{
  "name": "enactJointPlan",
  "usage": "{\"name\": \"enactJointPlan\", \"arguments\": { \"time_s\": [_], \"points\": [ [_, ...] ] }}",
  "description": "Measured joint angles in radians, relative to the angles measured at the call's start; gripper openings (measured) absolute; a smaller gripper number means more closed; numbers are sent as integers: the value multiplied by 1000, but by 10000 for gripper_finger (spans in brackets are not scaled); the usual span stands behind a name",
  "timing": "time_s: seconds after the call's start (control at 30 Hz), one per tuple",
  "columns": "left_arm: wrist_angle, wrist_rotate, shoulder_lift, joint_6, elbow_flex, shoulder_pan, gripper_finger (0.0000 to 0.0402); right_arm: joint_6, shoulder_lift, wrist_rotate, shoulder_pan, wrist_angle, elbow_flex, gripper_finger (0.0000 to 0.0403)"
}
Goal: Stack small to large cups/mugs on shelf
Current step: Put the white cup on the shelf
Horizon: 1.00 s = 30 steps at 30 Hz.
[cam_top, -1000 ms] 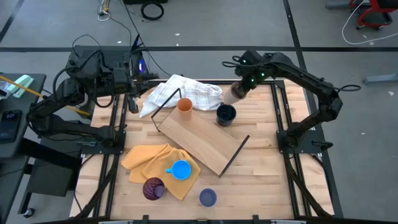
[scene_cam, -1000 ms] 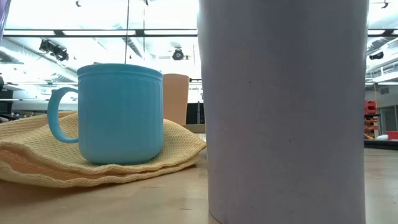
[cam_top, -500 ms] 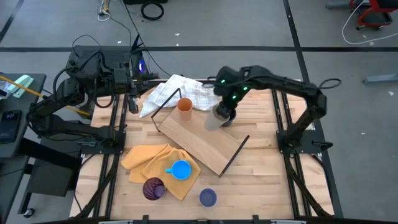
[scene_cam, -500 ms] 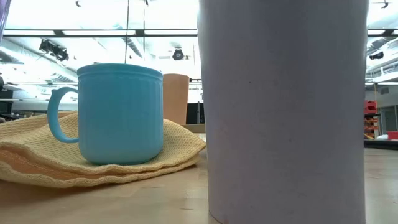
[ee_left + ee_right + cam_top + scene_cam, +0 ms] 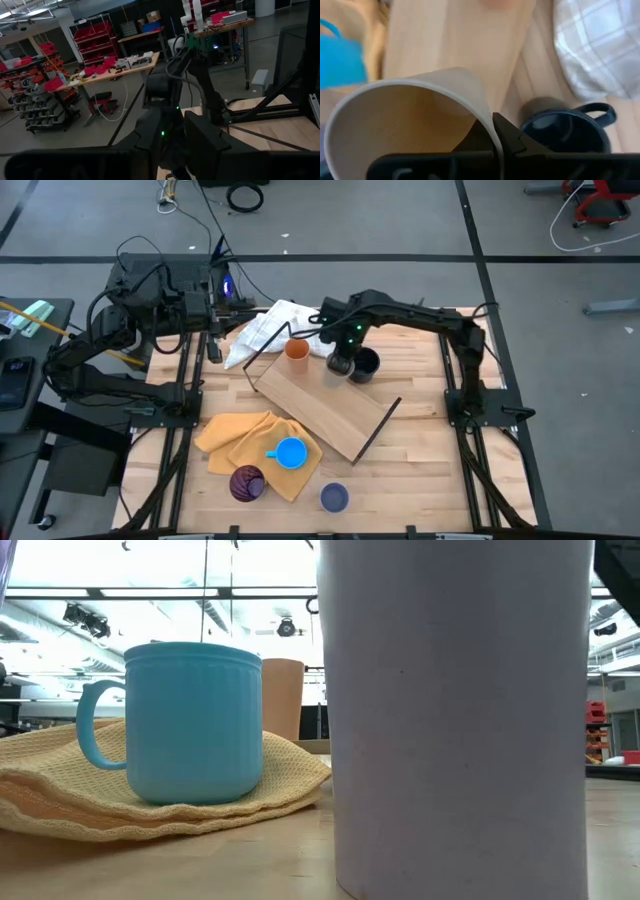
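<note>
Workshop floor and cables ring the wooden table [image 5: 420, 440], and across its middle lies the shelf [image 5: 325, 408], a long light-wood board on a black wire frame running diagonally. My right gripper [image 5: 342, 361] hangs over the shelf's far end, between the orange cup [image 5: 297, 349] and the dark navy mug [image 5: 364, 364], pinched on the wall of the tan cup [image 5: 415, 120]. I hold it by the rim because that leaves its body free to go down on the board or into another cup. In my right wrist view the tan cup hangs roughly upright under my fingers, its open mouth turned toward the camera; I judge it needs no righting before it nests. The navy mug stands mouth up, touching the shelf's edge or just beside it, handle away from the board. My left gripper [image 5: 213, 346] waits at the table's left edge, and its fingers stand part open. Nearer, the bright blue mug [image 5: 291, 452] sits upright on the yellow cloth [image 5: 232, 436], waiting.
</note>
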State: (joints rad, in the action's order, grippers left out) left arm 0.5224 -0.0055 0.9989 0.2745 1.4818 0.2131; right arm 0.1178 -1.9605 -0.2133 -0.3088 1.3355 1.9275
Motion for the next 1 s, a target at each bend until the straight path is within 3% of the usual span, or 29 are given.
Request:
{"name": "enactJointPlan", "arguments": {
  "time_s": [0.57, 1.0],
  "points": [
    [-1, 0, 0, 2, 0, 0, 94, -70, -89, 112, 18, -30, 30, 0],
    [0, 0, 0, 1, 0, 0, 95, -42, -115, 116, 33, -13, 29, 0]
  ]
}}
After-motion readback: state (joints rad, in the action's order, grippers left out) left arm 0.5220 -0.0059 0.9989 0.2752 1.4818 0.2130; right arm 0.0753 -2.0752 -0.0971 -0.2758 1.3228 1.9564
